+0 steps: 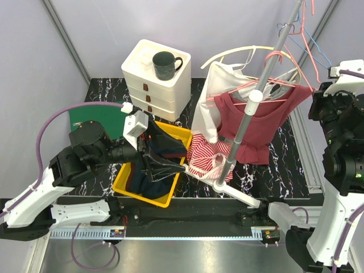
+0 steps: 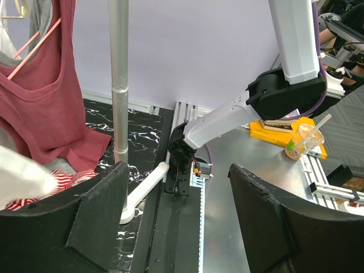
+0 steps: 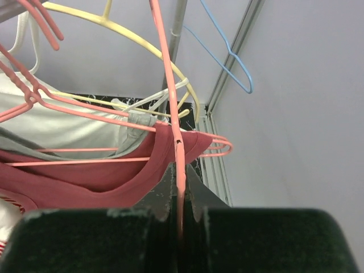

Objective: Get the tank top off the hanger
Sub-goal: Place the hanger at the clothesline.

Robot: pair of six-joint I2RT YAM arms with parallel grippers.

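Observation:
A dark red tank top hangs on a pink wire hanger on the clothes rack at the right. In the left wrist view the tank top shows at the upper left. My right gripper is shut on the wire of another pink hanger, just above the tank top's shoulder strap. In the top view my right gripper sits beside the garment's right shoulder. My left gripper hovers over the yellow bin, open, and the left wrist view shows nothing between its fingers.
The rack's metal pole and white foot stand mid-table. A white garment and yellow and blue hangers share the rack; a striped garment lies at its foot. A yellow bin holds dark clothes. A white drawer stack carries a mug.

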